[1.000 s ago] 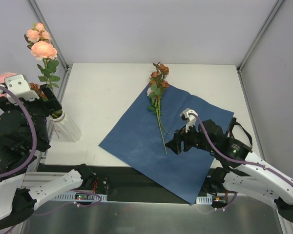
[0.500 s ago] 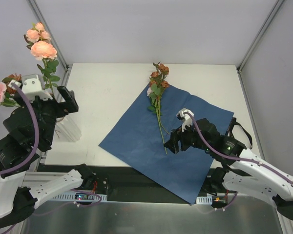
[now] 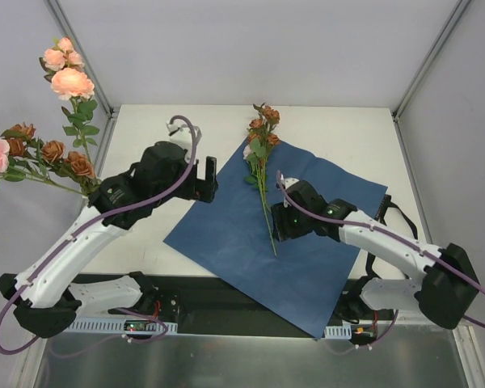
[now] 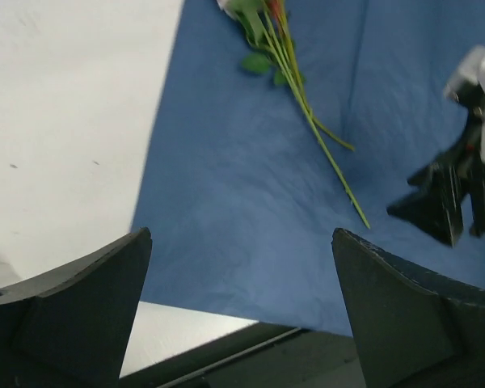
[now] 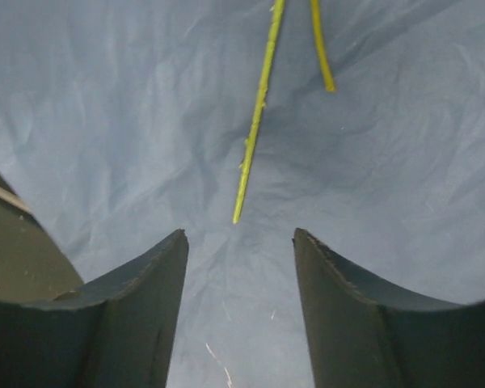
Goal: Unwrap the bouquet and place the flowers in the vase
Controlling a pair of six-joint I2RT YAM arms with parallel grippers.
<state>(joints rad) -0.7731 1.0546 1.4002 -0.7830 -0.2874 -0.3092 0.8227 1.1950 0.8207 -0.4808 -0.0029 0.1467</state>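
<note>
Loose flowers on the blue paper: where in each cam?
Top external: flowers centre, heads far, cut ends at the right pincer.
Left wrist: flowers top centre, stems running down-right.
Right wrist: flowers, cut ends only, top centre.
Shared landmark: blue paper under them.

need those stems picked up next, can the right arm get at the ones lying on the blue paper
Probably yes: the right gripper hangs open right at the cut ends of the stems, with only flat blue paper beneath.

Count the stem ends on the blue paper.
2: a long stem ends just ahead of the right gripper; a shorter stem stops farther up the paper. More may hide among the leaves.
</note>
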